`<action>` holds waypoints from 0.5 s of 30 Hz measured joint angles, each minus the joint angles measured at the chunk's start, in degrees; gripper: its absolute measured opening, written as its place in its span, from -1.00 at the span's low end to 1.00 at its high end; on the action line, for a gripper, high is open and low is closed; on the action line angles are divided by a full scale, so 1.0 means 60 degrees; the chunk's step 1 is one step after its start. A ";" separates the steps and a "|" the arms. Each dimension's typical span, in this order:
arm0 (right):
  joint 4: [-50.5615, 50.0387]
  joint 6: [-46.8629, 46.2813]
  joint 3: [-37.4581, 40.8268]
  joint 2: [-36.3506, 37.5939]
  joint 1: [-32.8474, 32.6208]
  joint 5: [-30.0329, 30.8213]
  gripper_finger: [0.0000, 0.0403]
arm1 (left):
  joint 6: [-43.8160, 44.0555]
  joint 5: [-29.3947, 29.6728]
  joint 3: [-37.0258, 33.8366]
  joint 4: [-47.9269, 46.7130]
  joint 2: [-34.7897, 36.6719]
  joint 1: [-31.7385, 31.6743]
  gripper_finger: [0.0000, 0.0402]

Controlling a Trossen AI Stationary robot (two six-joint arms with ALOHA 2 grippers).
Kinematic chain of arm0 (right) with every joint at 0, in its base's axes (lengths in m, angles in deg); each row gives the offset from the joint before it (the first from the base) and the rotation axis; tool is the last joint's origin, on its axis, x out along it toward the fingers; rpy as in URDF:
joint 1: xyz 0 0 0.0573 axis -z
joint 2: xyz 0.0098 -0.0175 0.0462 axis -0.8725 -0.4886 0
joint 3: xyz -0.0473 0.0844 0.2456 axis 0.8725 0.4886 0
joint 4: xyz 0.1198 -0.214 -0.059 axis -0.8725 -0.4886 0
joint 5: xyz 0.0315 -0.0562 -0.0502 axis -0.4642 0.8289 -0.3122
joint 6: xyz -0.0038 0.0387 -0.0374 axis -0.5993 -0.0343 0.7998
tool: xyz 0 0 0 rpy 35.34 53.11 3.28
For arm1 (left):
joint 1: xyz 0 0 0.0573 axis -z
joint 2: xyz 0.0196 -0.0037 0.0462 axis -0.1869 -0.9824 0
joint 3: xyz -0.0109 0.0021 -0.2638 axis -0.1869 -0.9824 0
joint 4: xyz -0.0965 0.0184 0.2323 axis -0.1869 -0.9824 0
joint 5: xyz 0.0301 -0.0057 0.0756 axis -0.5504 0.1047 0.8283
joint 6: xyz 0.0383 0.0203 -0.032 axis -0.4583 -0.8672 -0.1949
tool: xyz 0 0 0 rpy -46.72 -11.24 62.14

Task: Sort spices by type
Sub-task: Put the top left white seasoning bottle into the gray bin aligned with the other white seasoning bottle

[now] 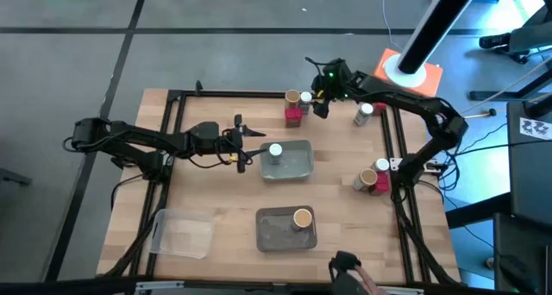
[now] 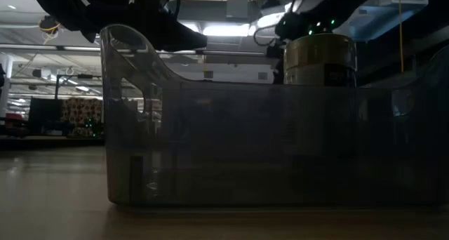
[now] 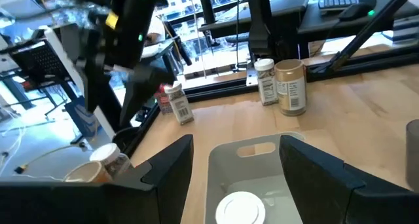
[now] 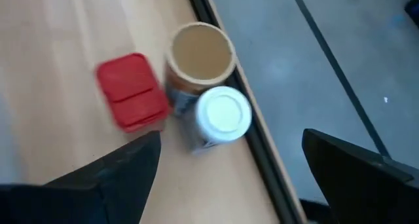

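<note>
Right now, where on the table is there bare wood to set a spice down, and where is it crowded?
Bare wood lies between the clear tray and the left gripper, and between the middle tray and the right-edge spice cluster. The far edge is crowded: spices under the open right gripper.

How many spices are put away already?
Two so far: a white-lidded jar sits in the middle tray and a tan-topped cylinder in the front tray. The open left gripper holds nothing beside the jar; the open right gripper hangs above a far-edge cluster. Other spices wait on the table; the clear tray holds none.
</note>
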 joint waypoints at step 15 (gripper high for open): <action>0.1488 0.0807 -0.0001 -0.1640 0.0630 -0.1863 0.83 | -0.0444 0.0049 0.0000 0.0180 -0.0002 -0.0010 0.08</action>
